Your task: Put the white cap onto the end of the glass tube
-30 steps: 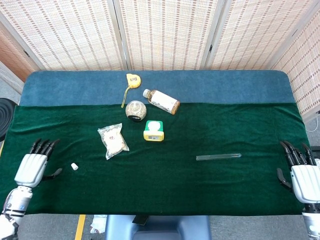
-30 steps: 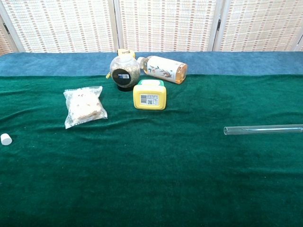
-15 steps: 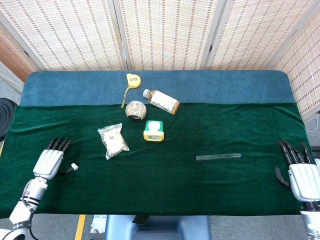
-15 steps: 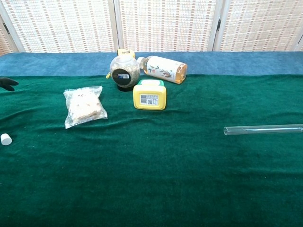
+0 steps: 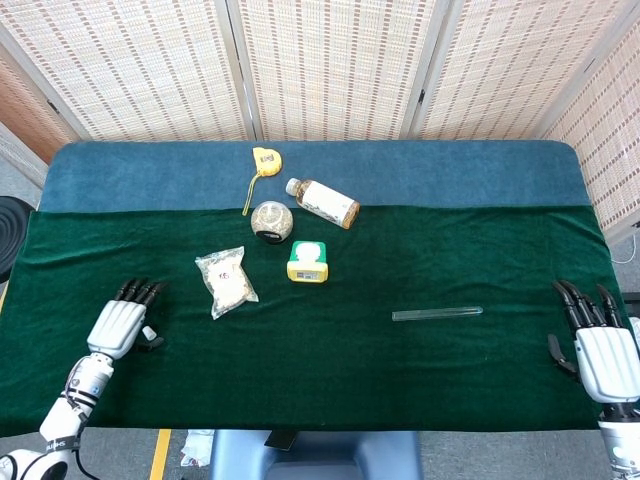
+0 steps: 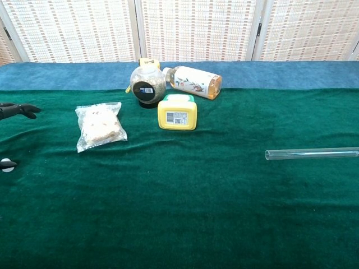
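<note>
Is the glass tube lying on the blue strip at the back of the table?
No. In the head view the glass tube lies on the green cloth, towards the right, well short of the blue strip.

- A clear bag point(image 5: 226, 281) of pale contents lies flat on the green cloth point(image 5: 400, 370), up and to the right of the left hand.
- A yellow box point(image 5: 307, 261) with a white label sits further right of that hand.
- A round jar point(image 5: 271, 220) stands just behind the box.
- A bottle point(image 5: 322, 202) lies on its side beside the jar.
- A yellow tape measure point(image 5: 263, 162) rests on the blue cloth point(image 5: 480, 170), farthest from both hands.
</note>
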### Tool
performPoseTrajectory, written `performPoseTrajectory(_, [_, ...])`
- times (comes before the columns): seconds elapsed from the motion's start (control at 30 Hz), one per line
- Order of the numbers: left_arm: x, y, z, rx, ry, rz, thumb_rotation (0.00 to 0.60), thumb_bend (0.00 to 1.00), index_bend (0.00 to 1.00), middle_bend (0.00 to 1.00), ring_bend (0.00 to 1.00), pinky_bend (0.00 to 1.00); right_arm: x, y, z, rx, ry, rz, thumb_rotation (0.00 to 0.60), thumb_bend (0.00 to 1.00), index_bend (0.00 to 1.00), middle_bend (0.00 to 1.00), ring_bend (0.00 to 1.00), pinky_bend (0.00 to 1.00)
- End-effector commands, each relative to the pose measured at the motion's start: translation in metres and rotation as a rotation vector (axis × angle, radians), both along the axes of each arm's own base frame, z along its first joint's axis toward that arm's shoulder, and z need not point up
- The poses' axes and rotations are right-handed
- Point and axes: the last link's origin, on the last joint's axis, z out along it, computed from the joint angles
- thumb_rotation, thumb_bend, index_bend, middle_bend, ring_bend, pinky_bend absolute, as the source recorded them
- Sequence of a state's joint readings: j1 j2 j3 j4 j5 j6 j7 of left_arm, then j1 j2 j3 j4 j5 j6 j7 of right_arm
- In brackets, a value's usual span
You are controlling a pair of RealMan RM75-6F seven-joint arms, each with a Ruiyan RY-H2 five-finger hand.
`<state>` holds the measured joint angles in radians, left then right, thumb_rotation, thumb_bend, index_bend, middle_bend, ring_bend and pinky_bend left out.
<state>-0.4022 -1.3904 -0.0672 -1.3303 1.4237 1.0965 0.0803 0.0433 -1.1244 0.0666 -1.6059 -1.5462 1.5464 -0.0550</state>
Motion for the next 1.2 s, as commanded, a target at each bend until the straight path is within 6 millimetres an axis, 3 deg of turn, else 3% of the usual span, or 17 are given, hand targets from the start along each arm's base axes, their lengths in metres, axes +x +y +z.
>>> performPoseTrajectory(0.03, [-0.003, 0.001, -0.003, -0.001, 0.020, -0.001, 0.600, 0.24, 0.08, 0.16, 0.06, 0.00, -0.001, 0.001, 0.000, -0.002, -0.001, -0.003, 0.600, 0.52, 0.06, 0.13, 0.18, 0.00])
performPoseTrajectory(0.43, [-0.013, 0.005, -0.010, 0.003, 0.047, 0.023, 0.600, 0.24, 0.08, 0.16, 0.06, 0.00, -0.002, 0.001, 0.000, -0.006, -0.009, -0.006, 0.600, 0.52, 0.06, 0.14, 0.18, 0.00])
performPoseTrajectory(1.2, [-0.021, 0.022, 0.010, 0.063, 0.120, 0.061, 0.600, 0.24, 0.10, 0.16, 0.07, 0.00, -0.004, 0.004, -0.002, -0.005, -0.019, -0.014, 0.600, 0.52, 0.06, 0.14, 0.19, 0.00])
